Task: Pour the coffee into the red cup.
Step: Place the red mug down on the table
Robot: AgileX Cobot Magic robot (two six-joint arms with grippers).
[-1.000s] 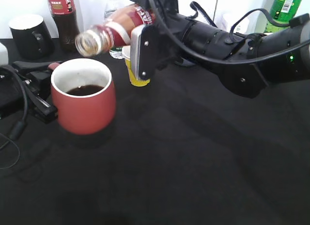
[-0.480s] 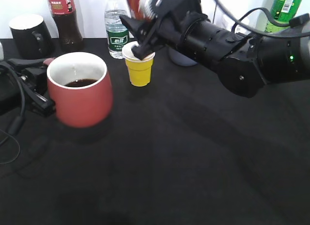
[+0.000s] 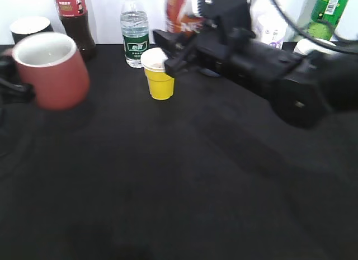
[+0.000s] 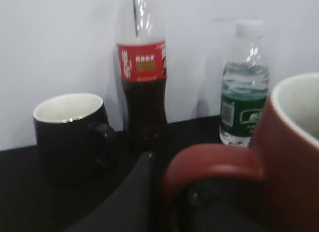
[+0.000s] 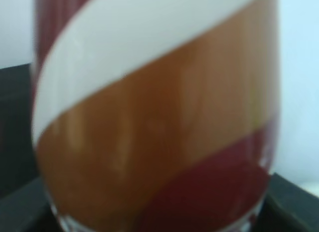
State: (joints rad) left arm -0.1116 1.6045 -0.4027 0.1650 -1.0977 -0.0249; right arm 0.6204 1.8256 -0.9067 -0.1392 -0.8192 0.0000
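The red cup is at the far left, tilted, its off-white inside facing the camera; any liquid in it is hidden. In the left wrist view my left gripper is shut on its loop handle, beside the cup body. The coffee bottle stands upright at the back centre, held off the table by my right gripper, which is shut on it. Its orange, white and red wrap fills the right wrist view, with the fingers showing at the bottom corners.
A small yellow cup stands below and behind the right gripper. Along the back stand a water bottle, a dark bottle with a red label, a black mug and a green bottle.
The coffee bottle went from tilted over the red cup to upright, and moved back and right. The left gripper carried the red cup left and toward the back.
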